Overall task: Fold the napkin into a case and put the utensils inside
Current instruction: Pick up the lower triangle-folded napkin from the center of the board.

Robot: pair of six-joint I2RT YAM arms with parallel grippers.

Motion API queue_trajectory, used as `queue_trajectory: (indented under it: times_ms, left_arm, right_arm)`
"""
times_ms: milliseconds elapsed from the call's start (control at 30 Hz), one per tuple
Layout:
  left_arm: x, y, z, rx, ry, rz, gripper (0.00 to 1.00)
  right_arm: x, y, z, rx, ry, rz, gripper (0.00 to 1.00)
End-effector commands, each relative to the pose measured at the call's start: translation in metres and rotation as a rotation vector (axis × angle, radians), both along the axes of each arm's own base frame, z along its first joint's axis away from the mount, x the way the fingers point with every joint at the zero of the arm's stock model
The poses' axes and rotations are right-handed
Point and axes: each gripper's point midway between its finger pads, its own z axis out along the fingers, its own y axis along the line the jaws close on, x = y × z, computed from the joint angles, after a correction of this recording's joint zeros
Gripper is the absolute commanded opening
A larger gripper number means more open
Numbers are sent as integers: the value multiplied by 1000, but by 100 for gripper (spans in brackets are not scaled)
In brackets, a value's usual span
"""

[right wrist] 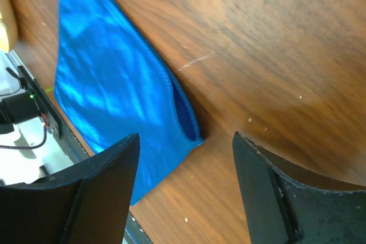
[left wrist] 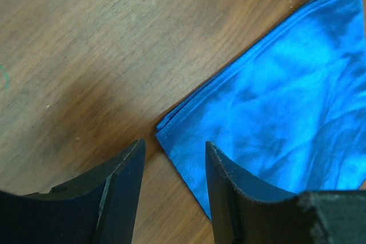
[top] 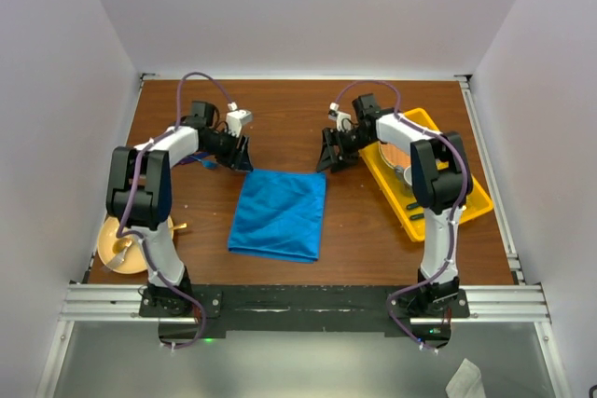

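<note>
The blue napkin lies folded in layers as a rough rectangle on the wooden table between the arms. My left gripper is open just above its far left corner; in the left wrist view the jaws stand either side of that corner of the napkin. My right gripper is open at the far right corner; in the right wrist view the corner of the napkin lies between the jaws, its top layer gaping slightly. Neither gripper holds anything. I can partly make out the blue and purple utensils under my left arm.
A yellow tray with a round dish and small dark items sits at the right, under the right arm. A tan plate with gold cutlery sits at the near left by the left arm's base. A small blue piece shows under the left arm.
</note>
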Motion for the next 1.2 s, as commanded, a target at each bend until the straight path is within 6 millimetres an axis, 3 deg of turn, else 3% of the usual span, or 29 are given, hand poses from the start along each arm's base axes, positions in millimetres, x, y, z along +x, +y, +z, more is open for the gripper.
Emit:
queue_trajectory:
  times_ms: [0, 133, 300, 433, 533, 667, 767, 833, 867, 933, 967, 1000, 1033, 1167]
  left_arm:
    - [13, -7, 8, -48, 5, 21, 51]
    - [12, -8, -2, -46, 38, 33, 50]
    - [11, -13, -15, -77, 99, 22, 45]
    - [14, -17, -13, -101, 105, 14, 38]
    - [12, -18, -14, -109, 111, 8, 27]
    - [16, -19, -10, -120, 92, 3, 11]
    - [19, -19, -8, -119, 85, -5, 7]
    - [18, -19, -7, -116, 83, -8, 7]
    - [17, -19, -7, -115, 84, -10, 7]
    - [14, -18, -9, -109, 87, -11, 7]
    - [13, -17, -9, -107, 85, -12, 7]
    - [13, -17, -8, -107, 80, -12, 7]
    - [11, -17, -9, -107, 81, -11, 7]
    - [9, -17, -10, -106, 78, -12, 8]
  right_arm:
    - [0, 10, 0, 51, 34, 21, 70]
    - [0, 12, -12, 60, 69, 25, 65]
    - [11, 16, -17, 77, 57, 38, 31]
    - [24, 17, -16, 90, 47, 52, 15]
    - [31, 18, -10, 101, 8, 64, 2]
    - [40, 19, -6, 106, -25, 73, 0]
    - [41, 18, -4, 87, -31, 84, 0]
    - [36, 14, 2, 75, -31, 112, 15]
    - [32, 13, 5, 76, -21, 114, 31]
    - [22, 10, 16, 79, 2, 97, 49]
    - [19, 9, 20, 81, 3, 91, 64]
    - [8, 6, 15, 75, 28, 88, 71]
    - [4, 6, 22, 79, 36, 67, 75]
    - [-13, -1, 2, 36, 79, 60, 75]
